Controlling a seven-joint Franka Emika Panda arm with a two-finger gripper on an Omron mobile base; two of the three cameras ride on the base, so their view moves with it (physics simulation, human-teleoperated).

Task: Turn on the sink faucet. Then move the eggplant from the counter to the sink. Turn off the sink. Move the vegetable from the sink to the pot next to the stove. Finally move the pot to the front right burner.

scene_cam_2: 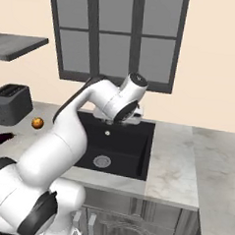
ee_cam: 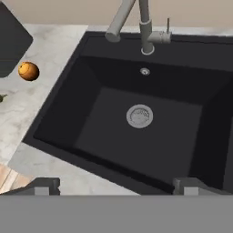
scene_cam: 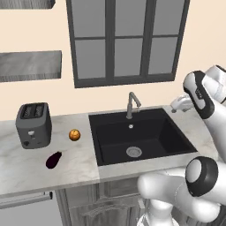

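Observation:
The sink faucet (scene_cam: 131, 105) stands behind the black sink (scene_cam: 115, 152), and no water runs from its spout (ee_cam: 119, 23). Its small side handle (ee_cam: 167, 28) points up in the hand view. The dark purple eggplant (scene_cam: 54, 160) lies on the counter (scene_cam: 22, 172) left of the basin; it also shows as eggplant (scene_cam_2: 2, 138) at the far left. My gripper (ee_cam: 117, 185) hovers above the sink's front edge and looks down at the drain (ee_cam: 139, 115). Its jaws are open wide and hold nothing. The white hand (scene_cam: 180, 104) sits over the basin's front edge.
A small orange fruit (scene_cam: 74, 135) lies near the sink's left rim. A dark toaster (scene_cam: 34, 125) stands further left. A window (scene_cam: 126, 39) fills the wall behind the faucet, and shelves (scene_cam: 30, 65) hang at the upper left. More counter (scene_cam_2: 173, 157) stretches right of the basin.

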